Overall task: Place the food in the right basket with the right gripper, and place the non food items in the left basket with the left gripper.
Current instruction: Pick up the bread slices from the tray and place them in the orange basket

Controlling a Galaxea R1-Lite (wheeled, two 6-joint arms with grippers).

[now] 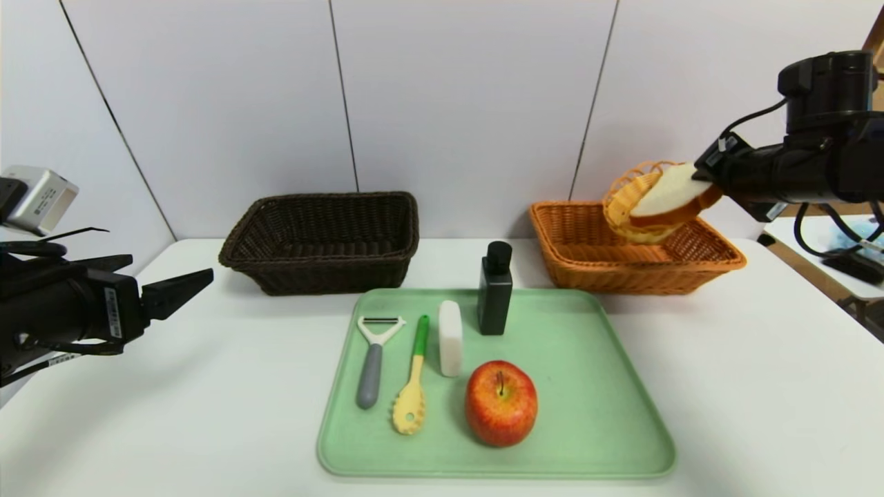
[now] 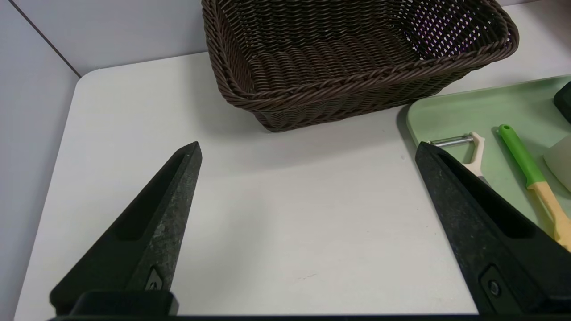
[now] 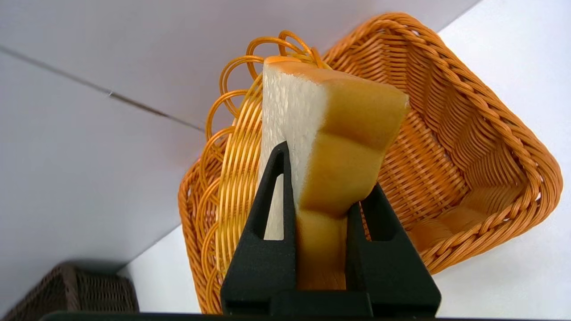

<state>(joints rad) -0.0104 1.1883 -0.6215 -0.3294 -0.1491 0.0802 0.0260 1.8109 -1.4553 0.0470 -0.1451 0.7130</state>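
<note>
My right gripper is shut on a slice of bread, held in the air over the orange right basket. A small yellow wicker dish hangs against the bread; I cannot tell if it is gripped. On the green tray lie a red apple, a peeler, a green-handled yellow spoon, a white bar and a black bottle. My left gripper hovers open and empty at the table's left.
The dark brown left basket stands behind the tray's left corner, just ahead of my left gripper. The peeler and the green-handled spoon lie well to the right of my left gripper's fingers. A wall runs close behind both baskets.
</note>
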